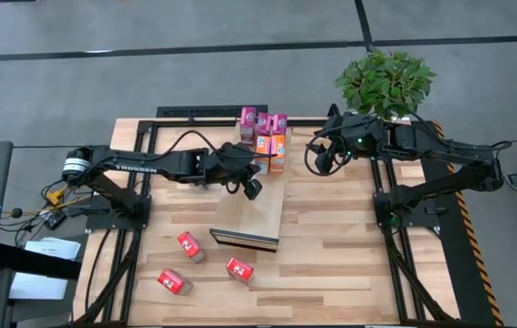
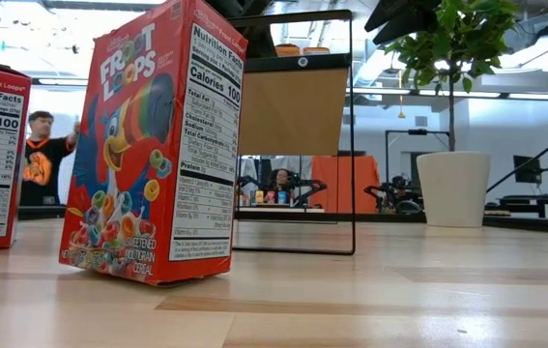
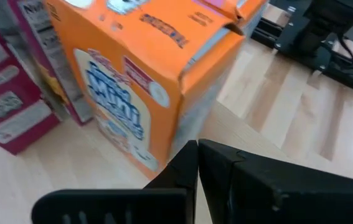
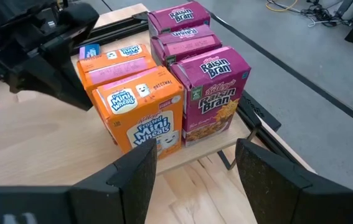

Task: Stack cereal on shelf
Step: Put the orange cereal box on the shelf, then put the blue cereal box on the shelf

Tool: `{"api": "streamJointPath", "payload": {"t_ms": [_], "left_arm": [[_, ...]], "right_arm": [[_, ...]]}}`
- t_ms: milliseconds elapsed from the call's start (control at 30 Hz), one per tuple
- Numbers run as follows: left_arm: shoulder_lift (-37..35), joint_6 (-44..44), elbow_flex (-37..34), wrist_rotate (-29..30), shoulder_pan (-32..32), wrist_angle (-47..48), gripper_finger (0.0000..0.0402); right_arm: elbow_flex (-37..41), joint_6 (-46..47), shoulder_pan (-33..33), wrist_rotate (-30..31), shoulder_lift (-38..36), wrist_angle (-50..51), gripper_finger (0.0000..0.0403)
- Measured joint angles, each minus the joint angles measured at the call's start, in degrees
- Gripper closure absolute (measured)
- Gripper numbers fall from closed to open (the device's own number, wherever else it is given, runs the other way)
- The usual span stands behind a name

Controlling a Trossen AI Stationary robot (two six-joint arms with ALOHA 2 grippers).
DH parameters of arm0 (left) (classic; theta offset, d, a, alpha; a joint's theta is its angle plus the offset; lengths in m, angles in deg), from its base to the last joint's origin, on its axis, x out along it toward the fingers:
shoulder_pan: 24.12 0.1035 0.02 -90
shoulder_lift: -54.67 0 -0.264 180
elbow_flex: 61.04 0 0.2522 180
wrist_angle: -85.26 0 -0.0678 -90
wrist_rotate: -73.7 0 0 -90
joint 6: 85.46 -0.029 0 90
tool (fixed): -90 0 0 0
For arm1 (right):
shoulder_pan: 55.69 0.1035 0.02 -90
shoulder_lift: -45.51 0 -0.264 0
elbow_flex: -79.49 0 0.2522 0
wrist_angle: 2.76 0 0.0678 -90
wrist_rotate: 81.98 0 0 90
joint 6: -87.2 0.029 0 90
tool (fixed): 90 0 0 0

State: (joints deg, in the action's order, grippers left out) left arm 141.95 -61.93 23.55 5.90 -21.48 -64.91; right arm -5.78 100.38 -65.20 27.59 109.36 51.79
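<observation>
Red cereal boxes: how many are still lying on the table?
3, all on the table's near side in the high view: one beside the shelf's front corner, one nearer the edge, one below the shelf. Others may be hidden.

Boxes [image 1: 264, 135] crowd the shelf's [image 1: 251, 217] far end; near half bare.

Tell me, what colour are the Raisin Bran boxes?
Magenta-purple Raisin Bran boxes; the right wrist view shows them best.

The red box [image 2: 153, 145] at the left of the low view reads "Froot Loops", "Nutrition Facts" and "Calories 100". In the right wrist view, centre, the orange boxes [image 4: 142, 115] read "Frosted Mini Wheats" and the purple boxes [image 4: 216, 93] read "Raisin Bran".
</observation>
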Motion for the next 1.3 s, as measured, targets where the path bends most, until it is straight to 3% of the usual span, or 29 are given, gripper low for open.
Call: {"api": "streamJointPath", "payload": {"t_ms": [100, 600, 767, 1033, 1300], "left_arm": [[0.00, 0.96, 0.00, -2.06, -0.13, 0.04, 0.0401], [-0.07, 0.33, 0.02, -0.91, -0.35, 2.99, 0.0402], [-0.07, -2.06, 0.02, 2.56, -0.19, 2.44, 0.0401], [-0.07, -2.30, 0.04, 2.44, 0.37, 0.36, 0.0401], [-3.14, -1.43, 0.04, -5.63, -0.44, 7.06, 0.0402]], "right_arm": [[0.00, 1.61, 0.00, 0.00, 0.04, -0.09, 0.0158], [0.07, 1.91, 3.18, 0.00, 10.41, -0.70, 0.0158], [0.04, 1.80, 3.54, 0.00, 10.45, -0.73, 0.0158], [0.04, 1.80, 3.50, -0.02, 9.90, -0.35, 0.0158], [0.04, 1.82, 3.50, -0.15, 9.77, -0.36, 0.0158]]}}
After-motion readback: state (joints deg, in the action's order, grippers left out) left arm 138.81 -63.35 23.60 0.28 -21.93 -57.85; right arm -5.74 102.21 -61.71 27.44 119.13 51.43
